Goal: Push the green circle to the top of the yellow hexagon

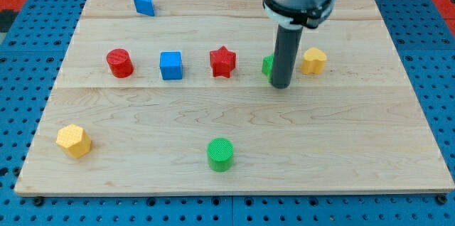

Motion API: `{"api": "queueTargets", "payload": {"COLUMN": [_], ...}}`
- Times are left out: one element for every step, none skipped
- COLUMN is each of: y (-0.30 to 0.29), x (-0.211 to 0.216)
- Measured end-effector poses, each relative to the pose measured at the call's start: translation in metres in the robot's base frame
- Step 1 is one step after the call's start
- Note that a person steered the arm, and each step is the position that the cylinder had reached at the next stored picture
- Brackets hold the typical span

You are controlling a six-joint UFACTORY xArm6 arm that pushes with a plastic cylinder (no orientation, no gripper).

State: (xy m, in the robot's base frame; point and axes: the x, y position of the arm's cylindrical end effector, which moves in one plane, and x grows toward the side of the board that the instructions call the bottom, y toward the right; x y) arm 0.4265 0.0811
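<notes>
The green circle (220, 154) lies near the view's bottom, in the middle of the wooden board (341, 155). The yellow hexagon (74, 141) lies at the bottom left, well to the left of the green circle. My tip (281, 86) rests on the board right of centre, far above and to the right of the green circle. It touches neither of the two blocks.
A row crosses the middle: red circle (119, 63), blue square (170, 65), red star (222, 62), a green block (267, 65) partly hidden behind my rod, and a second yellow block (313, 61). A blue triangle (144, 3) lies at the top left.
</notes>
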Motion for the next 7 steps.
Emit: {"api": "queueTargets", "payload": {"y": [0.001,0.019,0.022,0.022,0.022,0.022,0.009], "x": [0.01,0.064,0.091,0.097,0.101,0.108,0.115]}}
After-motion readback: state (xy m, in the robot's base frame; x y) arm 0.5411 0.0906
